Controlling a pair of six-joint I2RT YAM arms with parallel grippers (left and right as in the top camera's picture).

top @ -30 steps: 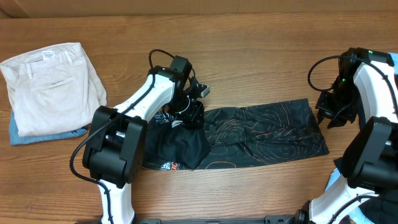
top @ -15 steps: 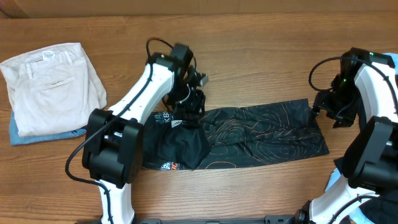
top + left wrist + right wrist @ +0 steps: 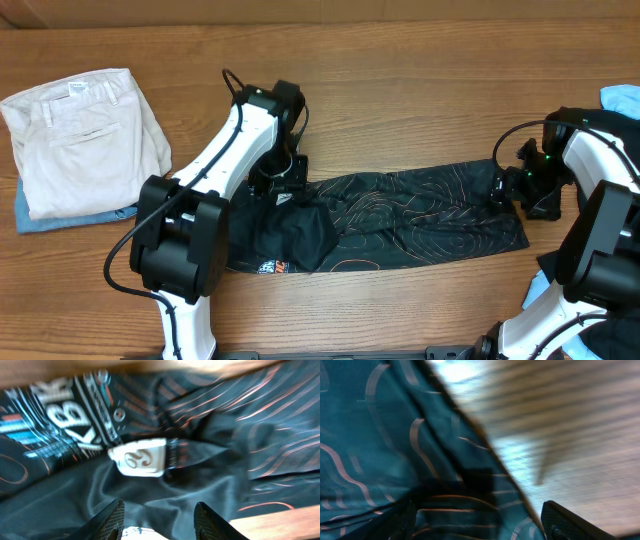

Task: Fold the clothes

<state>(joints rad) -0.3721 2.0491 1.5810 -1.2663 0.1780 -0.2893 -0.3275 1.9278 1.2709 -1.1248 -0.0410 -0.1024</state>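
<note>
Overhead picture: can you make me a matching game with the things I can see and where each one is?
Things:
1. sports top
2. trousers
3. blue cloth
4. right gripper

Places:
A. peeking out from under the trousers
B. at the sports top's right end
C. spread out long in the middle
D. folded at the far left

Pairs: 1-C, 2-D, 3-A, 4-B
</note>
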